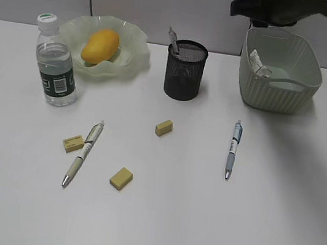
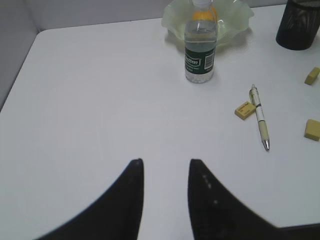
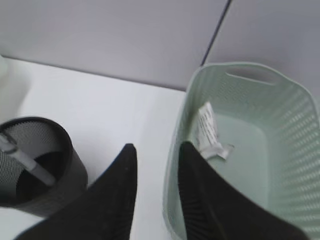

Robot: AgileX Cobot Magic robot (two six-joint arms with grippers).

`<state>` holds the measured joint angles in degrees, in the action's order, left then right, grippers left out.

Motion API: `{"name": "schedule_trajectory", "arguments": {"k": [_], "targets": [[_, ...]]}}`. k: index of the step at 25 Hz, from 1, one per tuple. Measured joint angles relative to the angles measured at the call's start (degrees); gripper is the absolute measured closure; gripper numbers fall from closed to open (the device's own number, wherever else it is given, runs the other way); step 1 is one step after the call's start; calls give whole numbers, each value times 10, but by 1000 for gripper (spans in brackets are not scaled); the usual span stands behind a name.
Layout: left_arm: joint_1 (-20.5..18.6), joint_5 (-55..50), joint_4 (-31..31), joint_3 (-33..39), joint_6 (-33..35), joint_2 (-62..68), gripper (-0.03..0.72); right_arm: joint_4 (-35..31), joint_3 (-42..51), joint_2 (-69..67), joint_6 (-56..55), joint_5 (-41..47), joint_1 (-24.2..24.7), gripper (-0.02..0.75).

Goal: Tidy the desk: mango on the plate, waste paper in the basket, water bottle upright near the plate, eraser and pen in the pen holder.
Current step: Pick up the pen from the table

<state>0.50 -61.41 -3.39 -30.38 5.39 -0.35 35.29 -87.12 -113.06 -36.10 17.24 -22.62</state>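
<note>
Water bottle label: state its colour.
Dark green with white print on the water bottle; clearest in the left wrist view.

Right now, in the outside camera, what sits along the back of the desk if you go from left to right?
Bottle → plate with the mango on it → pen holder → basket with the paper inside.

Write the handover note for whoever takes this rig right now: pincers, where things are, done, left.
Left pincer: open, empty, low over bare desk.
Right pincer: empty, jaws apart, above the basket rim.
Done: mango on the plate; water bottle upright beside it; waste paper in the basket; one pen in the pen holder.
Left: white pen, blue pen and three erasers, all on the desk, go in the holder.
</note>
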Motion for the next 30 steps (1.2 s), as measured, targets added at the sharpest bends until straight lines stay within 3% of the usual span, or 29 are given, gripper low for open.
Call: {"name": "schedule_trajectory", "arguments": {"k": [3,6,13,22,30], "targets": [[0,0,0,0,0,0,452,-144,-51,6,150,119,0,500],[0,0,0,0,0,0,452,-247,-112,7,236,239,0,500],[0,0,0,0,0,0,452,-294,-209,10,254,467,17,503],[0,0,0,0,0,0,452,-340,-217,10,254,519,116,501],[0,0,0,0,0,0,452,-348,-212,15,259,519,126,467]]}}
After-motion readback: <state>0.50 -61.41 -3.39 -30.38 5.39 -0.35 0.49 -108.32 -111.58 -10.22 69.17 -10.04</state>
